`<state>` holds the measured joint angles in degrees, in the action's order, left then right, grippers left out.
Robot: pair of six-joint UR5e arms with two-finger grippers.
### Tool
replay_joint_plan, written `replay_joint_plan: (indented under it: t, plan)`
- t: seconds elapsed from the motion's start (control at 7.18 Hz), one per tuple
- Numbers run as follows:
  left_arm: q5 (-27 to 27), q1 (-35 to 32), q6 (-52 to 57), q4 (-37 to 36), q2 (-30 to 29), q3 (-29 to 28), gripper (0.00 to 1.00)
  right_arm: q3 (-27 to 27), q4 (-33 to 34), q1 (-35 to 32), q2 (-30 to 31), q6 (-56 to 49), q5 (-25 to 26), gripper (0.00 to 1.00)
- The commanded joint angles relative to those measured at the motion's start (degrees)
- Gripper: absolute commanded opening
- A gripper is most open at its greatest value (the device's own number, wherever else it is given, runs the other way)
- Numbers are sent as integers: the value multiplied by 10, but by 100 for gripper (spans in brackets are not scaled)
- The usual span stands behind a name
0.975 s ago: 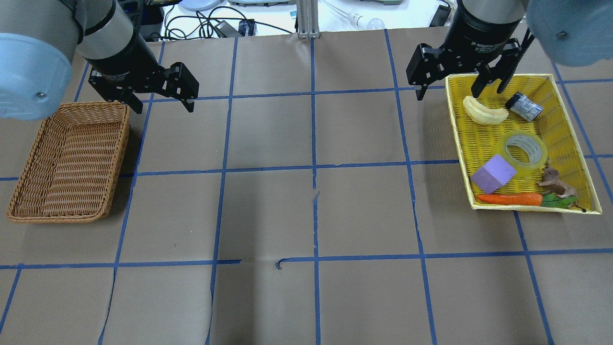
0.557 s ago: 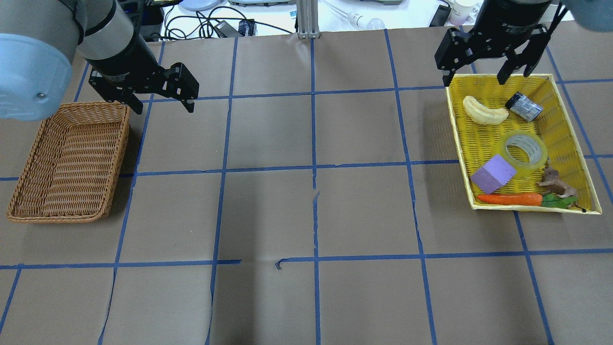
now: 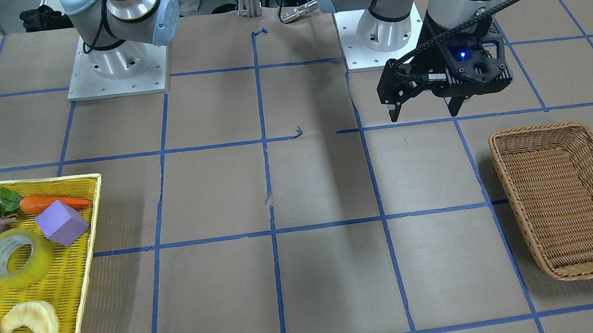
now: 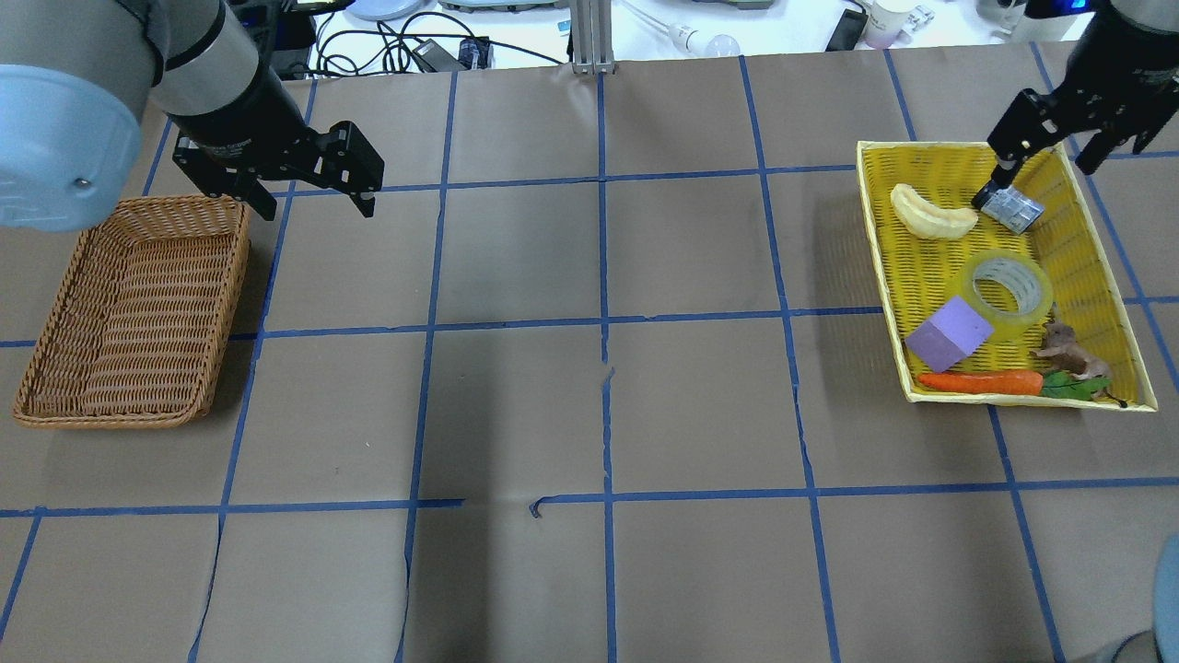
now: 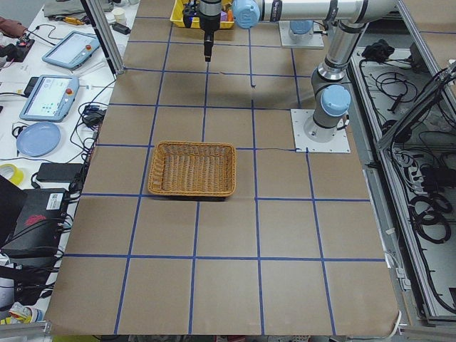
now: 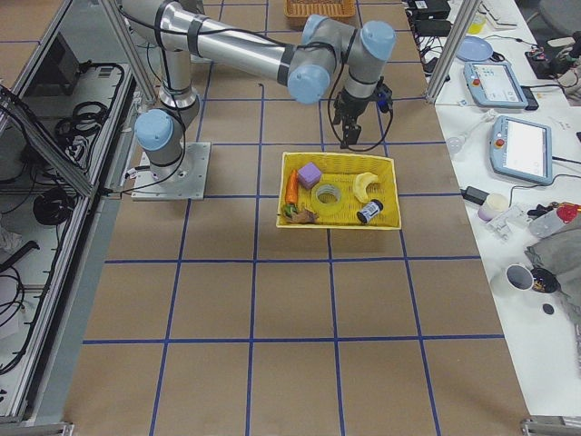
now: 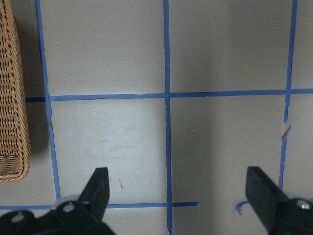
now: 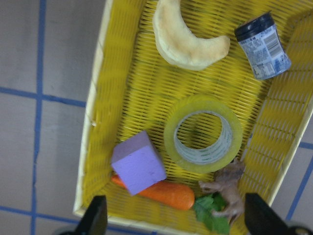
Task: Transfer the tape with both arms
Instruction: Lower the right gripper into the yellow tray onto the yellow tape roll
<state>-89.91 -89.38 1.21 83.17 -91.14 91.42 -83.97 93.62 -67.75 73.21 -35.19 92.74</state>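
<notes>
Yellow plastic weave tray sits at the table's right side and holds the tape. The roll lies flat near the tray's middle, just beside a purple foam block.

Right wrist view: looks straight down the roll, showing a glossy translucent yellow ring around a pale core. Both fingers show at the bottom corners, so the jaws stand wide apart with nothing between them. The overhead view does not show that spacing as plainly. There the right gripper hangs over the tray's far corner, and one finger overlaps a small labelled cylinder.

Front-facing view: this view shows the cylinder's red and black lid. It catches just a sliver of the right gripper at its left edge.

Other tray contents: a matt crescent pastry, a smooth orange carrot with green leaves, and a brown animal figure.

Left gripper: jaws apart and empty, over bare brown paper gridded with blue tape, just beside the wicker basket. The left wrist view shows only that basket's corner. The front-facing view alone shows the gripper's blue light.
</notes>
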Motion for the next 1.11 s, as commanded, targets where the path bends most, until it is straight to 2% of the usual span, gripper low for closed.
replay_joint_plan:
  t: [0.0,0.14,0.28,0.42,0.56,0.84,0.98]
  plan:
    - [-3,0,-1,1,2,1,100,-97,186,38,-42,-128,15,100]
    - [-4,-1,-1,1,4,1,100,-145,264,60,-54,-154,13,100]
    - [-4,-1,-1,0,4,1,100,-169,302,68,-62,-164,9,100]
    - [1,0,0,0,0,2,100,-169,308,70,-75,-164,8,94]
    - [3,0,0,-1,2,9,100,-171,306,70,-79,-162,7,76]
    - [4,0,0,-1,2,11,100,-177,307,70,-84,-156,7,50]
    - [4,0,-1,-1,2,11,100,-174,306,70,-84,-156,8,6]
